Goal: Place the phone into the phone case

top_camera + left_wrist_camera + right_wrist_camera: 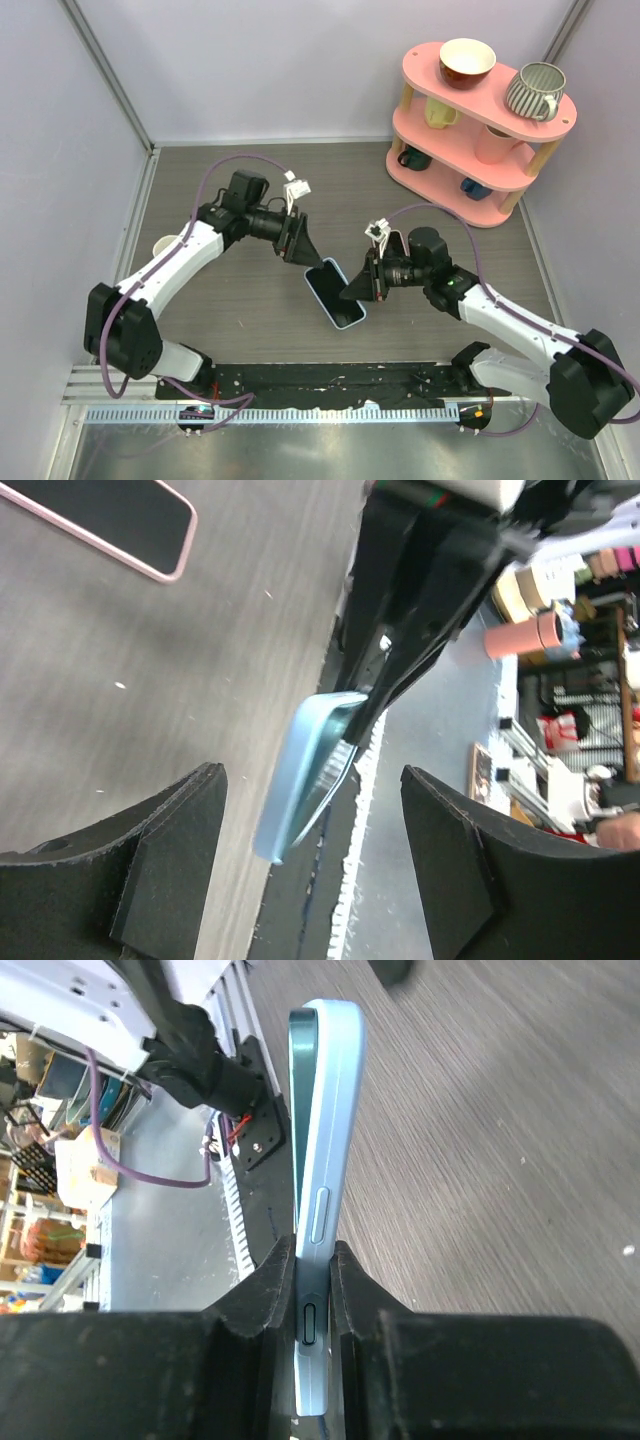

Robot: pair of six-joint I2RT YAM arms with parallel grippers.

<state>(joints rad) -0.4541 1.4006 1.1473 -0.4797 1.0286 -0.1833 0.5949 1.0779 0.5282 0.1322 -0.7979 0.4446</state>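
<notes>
A light blue phone case (334,292) with a dark glossy face inside its rim is held tilted above the table at centre. Whether that dark face is the phone, I cannot tell. My right gripper (360,284) is shut on the case's right edge. In the right wrist view the case (330,1110) is clamped edge-on between the pads, by its side buttons, in my right gripper (313,1260). My left gripper (299,246) hovers open at the case's far left end. In the left wrist view the case (305,770) shows between the spread fingers, untouched. A pink-rimmed dark slab (110,525) lies flat on the table.
A pink three-tier shelf (480,130) with mugs and a bowl stands at the back right. A cream cup (163,245) sits by the left wall behind the left arm. A black rail (320,385) runs along the near edge.
</notes>
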